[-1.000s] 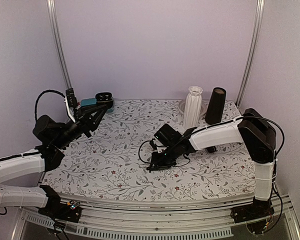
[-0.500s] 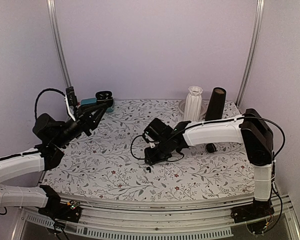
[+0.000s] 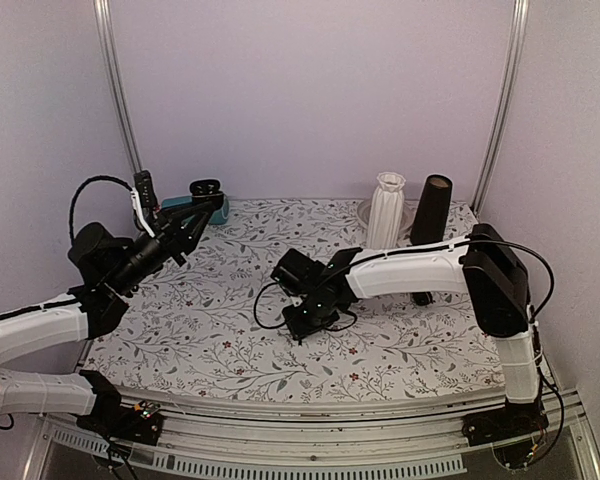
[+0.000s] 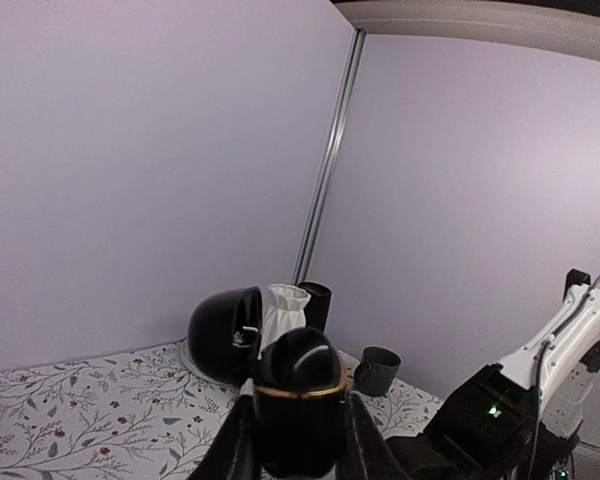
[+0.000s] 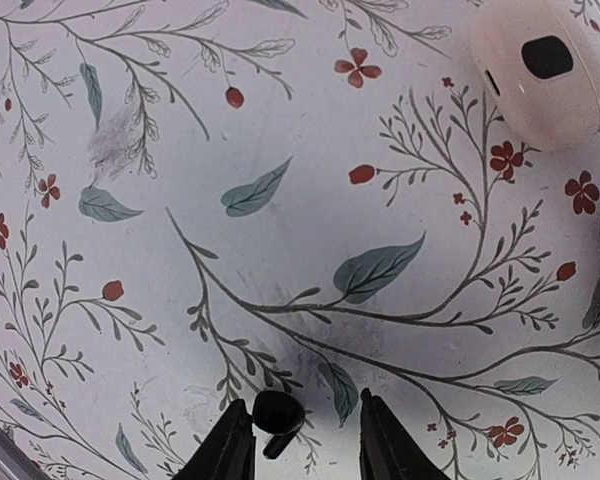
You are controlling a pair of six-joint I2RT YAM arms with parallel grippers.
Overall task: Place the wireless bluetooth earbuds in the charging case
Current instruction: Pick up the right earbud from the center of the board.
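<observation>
My left gripper (image 3: 193, 207) is raised over the table's back left and is shut on the black charging case (image 3: 208, 188). In the left wrist view the case (image 4: 298, 420) stands between the fingers. It has a gold rim, and its lid (image 4: 225, 335) hangs open to the left. My right gripper (image 3: 300, 325) points down at the middle of the table. In the right wrist view one tiny black earbud (image 5: 277, 413) lies on the cloth between the open jaws of that gripper (image 5: 300, 440), against the left finger (image 5: 230, 445). A gap separates it from the right finger. No other earbud shows.
A white ribbed vase (image 3: 385, 208) and a tall black cylinder (image 3: 431, 210) stand at the back right. A dark cup (image 4: 378, 368) sits near them. A white oval case (image 5: 540, 70) lies on the floral cloth ahead of the right gripper.
The right arm has shifted slightly left, and its jaws have widened. The left arm with the case has barely shifted.
</observation>
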